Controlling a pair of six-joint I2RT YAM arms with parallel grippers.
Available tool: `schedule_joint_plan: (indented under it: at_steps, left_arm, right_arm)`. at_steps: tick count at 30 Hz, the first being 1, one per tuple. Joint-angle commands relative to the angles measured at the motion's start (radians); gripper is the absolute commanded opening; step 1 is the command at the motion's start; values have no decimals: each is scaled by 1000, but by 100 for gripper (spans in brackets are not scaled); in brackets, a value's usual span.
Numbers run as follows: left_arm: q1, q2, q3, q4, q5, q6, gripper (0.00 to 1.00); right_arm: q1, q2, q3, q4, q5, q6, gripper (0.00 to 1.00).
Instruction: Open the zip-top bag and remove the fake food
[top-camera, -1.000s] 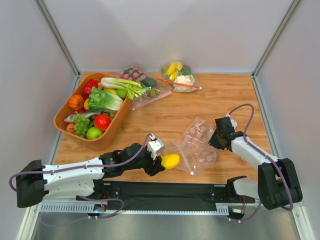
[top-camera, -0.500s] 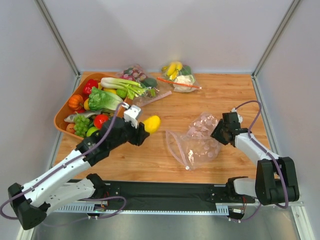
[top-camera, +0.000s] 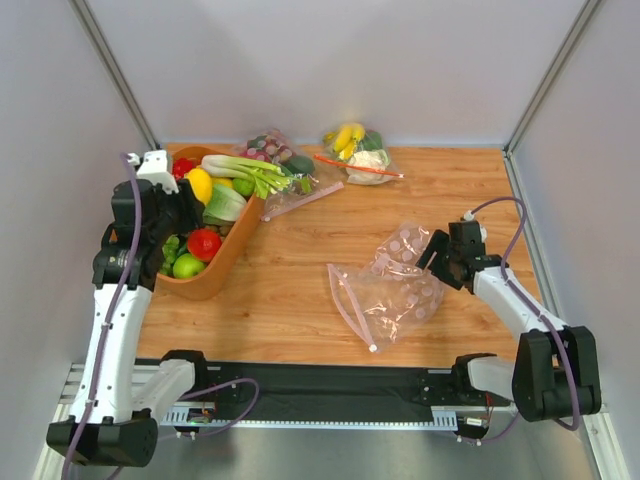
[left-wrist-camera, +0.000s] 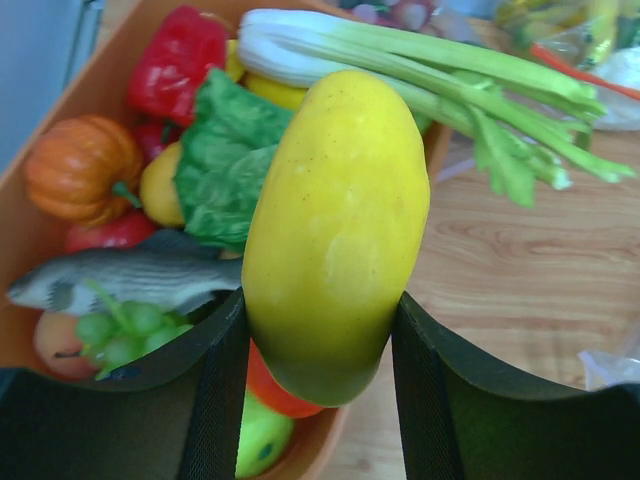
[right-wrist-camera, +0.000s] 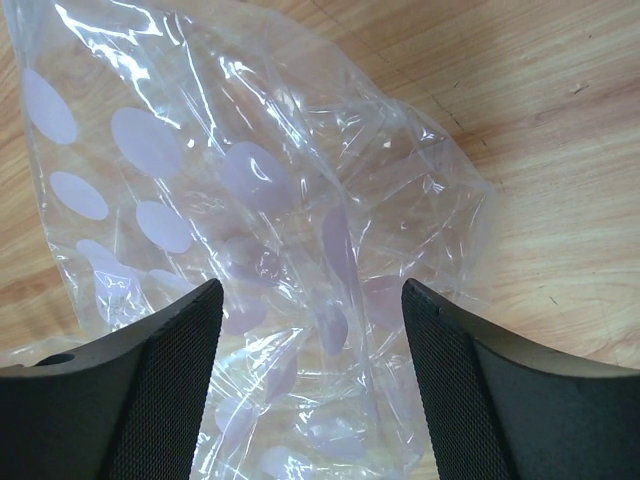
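The wooden table (top-camera: 290, 290) sits between white walls. At its near right the zip-top bag (top-camera: 385, 290) lies slack and apparently empty, and the right hand (top-camera: 447, 262), pinching its corner a moment ago, has spread its jaws wide just above the plastic and holds nothing. Farther left, the left arm has swung up over the orange basket (top-camera: 215, 268), its left hand (top-camera: 188, 203) clamping the yellow lemon-like piece (left-wrist-camera: 335, 230) between half-spread jaws; dropping it there looks like the last of the emptying.

Top camera overlooks the table (top-camera: 440, 195); wrist cameras closely share zip-top bag (top-camera: 398, 295), basket (top-camera: 218, 272).
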Motion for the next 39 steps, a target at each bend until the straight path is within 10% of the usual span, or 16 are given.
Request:
schedule_joint_plan:
  at_steps: [1, 18, 39]
  left_arm:
    - [101, 14, 65, -78, -1, 56, 0]
    - [384, 52, -39, -30, -79, 215, 0]
    - [646, 201, -104, 106, 248, 320, 0]
  right_arm:
    - [-6, -39, 37, -18, -7, -34, 74]
    - [-4, -10, 80, 2, -115, -71, 74]
    - [-6, 32, 210, -90, -132, -106, 74]
